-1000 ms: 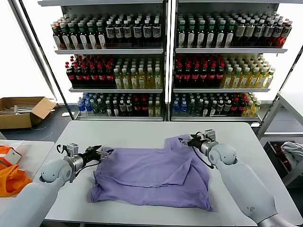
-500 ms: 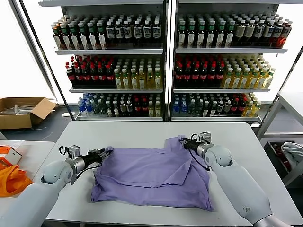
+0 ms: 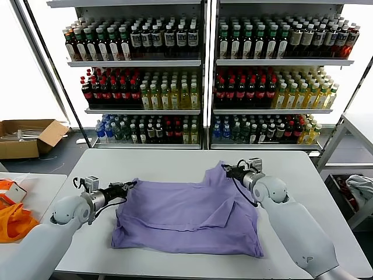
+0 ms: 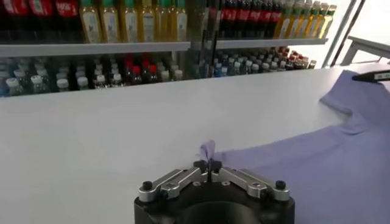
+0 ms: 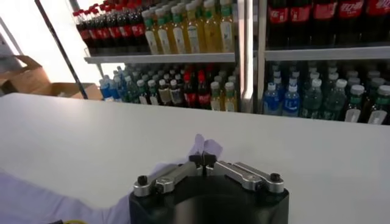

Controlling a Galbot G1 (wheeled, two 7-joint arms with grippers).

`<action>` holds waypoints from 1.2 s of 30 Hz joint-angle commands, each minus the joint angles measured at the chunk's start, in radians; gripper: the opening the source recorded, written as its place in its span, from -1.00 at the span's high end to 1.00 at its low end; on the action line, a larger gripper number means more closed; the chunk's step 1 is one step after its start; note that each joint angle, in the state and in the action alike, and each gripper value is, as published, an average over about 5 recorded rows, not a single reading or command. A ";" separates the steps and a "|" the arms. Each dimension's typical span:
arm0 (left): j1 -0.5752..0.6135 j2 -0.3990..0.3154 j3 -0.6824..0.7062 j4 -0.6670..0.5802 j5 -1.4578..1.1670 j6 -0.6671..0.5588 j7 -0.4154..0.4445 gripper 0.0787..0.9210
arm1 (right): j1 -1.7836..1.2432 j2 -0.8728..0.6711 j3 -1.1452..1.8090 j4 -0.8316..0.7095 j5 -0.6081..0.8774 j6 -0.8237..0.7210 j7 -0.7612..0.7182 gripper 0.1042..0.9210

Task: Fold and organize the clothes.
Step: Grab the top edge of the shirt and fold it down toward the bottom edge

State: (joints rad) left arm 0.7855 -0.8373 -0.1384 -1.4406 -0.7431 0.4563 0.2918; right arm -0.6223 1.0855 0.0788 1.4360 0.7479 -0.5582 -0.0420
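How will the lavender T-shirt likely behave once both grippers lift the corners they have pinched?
Probably floppy: the T-shirt already lies in soft folds on the white table, so its middle should sag between the left gripper and right gripper. It looks thin and light. Each grip holds only a small tuft of fabric, so a corner could slip free.

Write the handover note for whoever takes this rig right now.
Left gripper: shut on the lavender T-shirt at its far left corner.
Right gripper: shut on the shirt's far right corner, that corner lifted a little.
Shirt: spread on the white table, one flap already folded across its right part.
Done: both corners pinched.
Left: make the fold, smooth, set tidy.
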 commanded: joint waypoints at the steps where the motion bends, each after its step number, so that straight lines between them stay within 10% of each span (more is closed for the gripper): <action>1: 0.036 0.015 -0.039 -0.098 -0.021 -0.007 -0.033 0.98 | -0.064 -0.028 0.037 0.139 0.047 -0.001 0.023 1.00; 16: 0.372 0.151 -0.256 -0.433 -0.037 -0.014 -0.060 0.98 | -0.521 -0.225 0.272 0.622 0.216 0.021 0.210 1.00; 36: 0.792 0.060 -0.468 -0.655 0.134 0.079 -0.088 0.98 | -1.075 -0.191 0.481 0.888 0.069 0.052 0.224 1.00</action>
State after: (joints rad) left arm 1.4146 -0.7578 -0.5354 -2.0064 -0.6759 0.5098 0.2124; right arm -1.4947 0.8935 0.5049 2.2322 0.8626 -0.5129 0.1700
